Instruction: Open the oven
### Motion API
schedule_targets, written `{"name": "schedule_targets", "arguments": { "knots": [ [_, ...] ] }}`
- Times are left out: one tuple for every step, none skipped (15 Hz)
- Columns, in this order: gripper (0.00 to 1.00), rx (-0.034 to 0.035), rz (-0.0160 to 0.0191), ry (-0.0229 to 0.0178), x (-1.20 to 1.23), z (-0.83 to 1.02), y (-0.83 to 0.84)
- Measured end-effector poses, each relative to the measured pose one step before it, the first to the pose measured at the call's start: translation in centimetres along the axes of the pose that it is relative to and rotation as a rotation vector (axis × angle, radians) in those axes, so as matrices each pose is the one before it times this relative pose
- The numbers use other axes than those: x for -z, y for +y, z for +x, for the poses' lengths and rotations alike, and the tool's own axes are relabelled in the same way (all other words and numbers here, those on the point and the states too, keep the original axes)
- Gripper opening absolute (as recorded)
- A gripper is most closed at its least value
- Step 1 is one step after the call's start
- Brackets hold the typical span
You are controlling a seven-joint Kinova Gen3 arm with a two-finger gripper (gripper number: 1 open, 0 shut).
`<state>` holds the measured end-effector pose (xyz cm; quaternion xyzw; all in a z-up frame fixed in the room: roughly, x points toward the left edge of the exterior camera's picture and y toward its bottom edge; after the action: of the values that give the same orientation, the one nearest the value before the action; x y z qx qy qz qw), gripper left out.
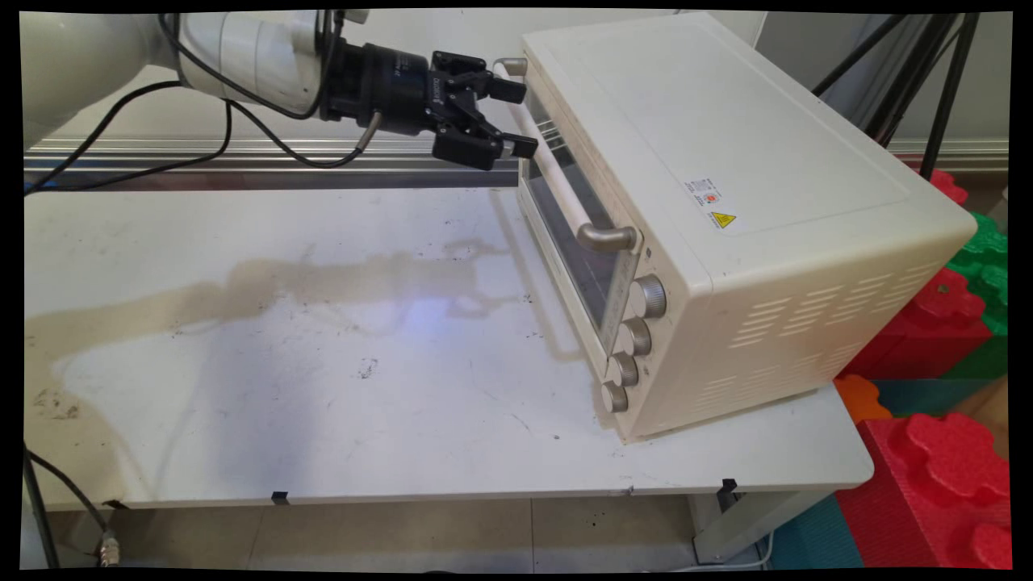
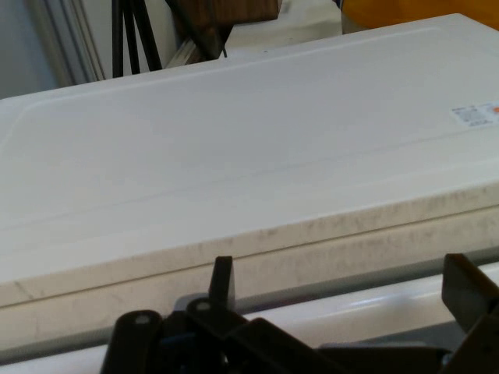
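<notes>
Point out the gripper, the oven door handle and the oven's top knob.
gripper (image 1: 516, 114), main view, midway between its fingertips.
oven door handle (image 1: 557, 181), main view, middle of the white bar.
top knob (image 1: 648, 297), main view, its round face.

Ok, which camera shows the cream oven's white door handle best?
Main view: the white bar handle shows end to end across the cream toaster oven, with the open black gripper at its far end. Hand view shows only a strip between the fingers.

Oven on the desk
A cream toaster oven (image 1: 726, 202) sits at the desk's (image 1: 282, 387) right end; red and green foam blocks (image 1: 944, 452) lie beyond.
</notes>
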<state>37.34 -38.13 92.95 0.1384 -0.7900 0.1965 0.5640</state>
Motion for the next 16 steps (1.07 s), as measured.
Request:
{"name": "schedule_targets", "arguments": {
  "knots": [
    [1.00, 0.00265, -0.00060, 0.00052, -0.294, 0.033, -0.053],
    [1.00, 0.00164, -0.00018, 0.00086, -0.190, 0.035, -0.027],
    [1.00, -0.00026, -0.00070, 0.00138, -0.169, 0.045, -0.002],
    [0.00, -0.00122, -0.00142, 0.00134, -0.170, 0.061, -0.006],
    [0.00, -0.00050, -0.00079, 0.00075, -0.098, 0.026, 0.001],
    [0.00, -0.00052, -0.00061, -0.00048, -0.141, 0.002, -0.003],
    [0.00, 0.00007, 0.00007, -0.00053, -0.094, -0.005, -0.010],
    [0.00, -0.00015, 0.00084, -0.00190, -0.128, -0.034, -0.018],
    [0.00, 0.00051, 0.00043, -0.00177, -0.093, -0.035, -0.014],
    [0.00, -0.00049, 0.00114, -0.00280, -0.135, -0.030, -0.023],
    [0.00, -0.00006, 0.00069, -0.00339, -0.156, -0.032, -0.006],
    [0.00, -0.00084, 0.00019, -0.00417, -0.179, -0.030, -0.003],
    [0.00, -0.00013, 0.00036, -0.00417, -0.141, -0.039, -0.004],
    [0.00, -0.00050, 0.00010, -0.00328, -0.105, -0.034, 0.000],
    [0.00, -0.00131, -0.00023, -0.00549, -0.167, -0.062, -0.011],
    [0.00, -0.00131, -0.00016, -0.00413, -0.101, -0.049, -0.001]
  ]
}}
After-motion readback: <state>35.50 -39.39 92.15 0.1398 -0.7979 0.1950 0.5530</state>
